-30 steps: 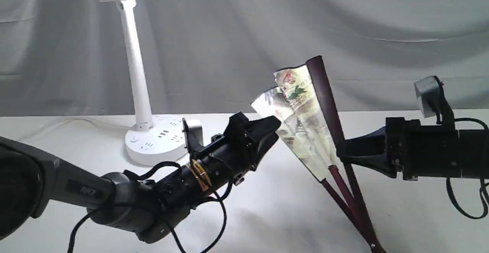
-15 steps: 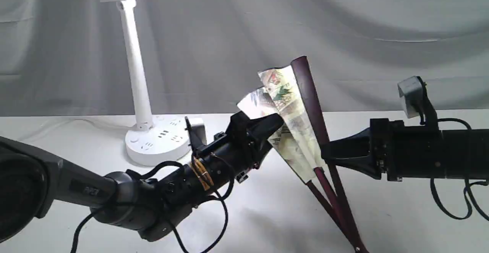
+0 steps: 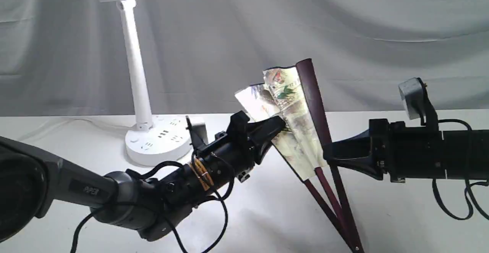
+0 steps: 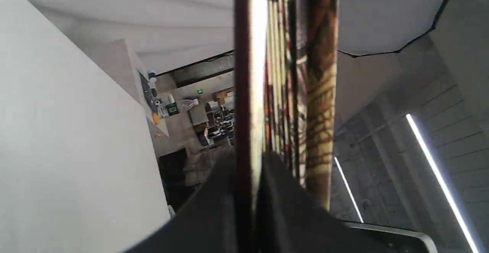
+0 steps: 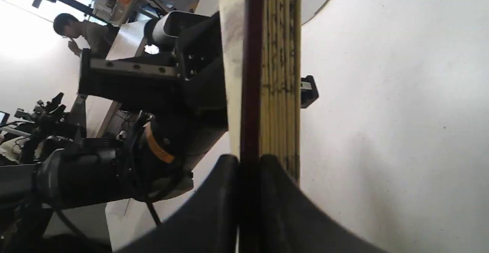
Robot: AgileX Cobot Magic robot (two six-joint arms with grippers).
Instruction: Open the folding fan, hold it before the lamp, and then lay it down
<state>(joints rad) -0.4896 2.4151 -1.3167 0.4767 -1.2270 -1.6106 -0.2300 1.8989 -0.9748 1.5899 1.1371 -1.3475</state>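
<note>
Fan [image 3: 295,121] partly spread, its pleats bunched and only a narrow wedge of painted paper showing, stands tilted between the two arms with its top leaning left. Its pivot end is low at the bottom edge of the exterior view; whether it touches the worktop [image 3: 267,211] cannot be told. The maroon guard on the right runs up the fan's right edge, and thin ribs show below the paper.

Left end effector [image 3: 276,128] is pressed onto the fan's left edge about halfway up the paper; in its wrist view the two dark fingers close on a dark guard with the pleats [image 4: 282,73] stacked beside it. Right end effector [image 3: 327,156] pinches the right guard just below the paper, and its wrist view shows the fingers tight on that dark strip, with yellowish folds [image 5: 280,73] beside it.

Lamp [image 3: 133,62] stands on the worktop back left, apart from the fan, its bar head above.
</note>
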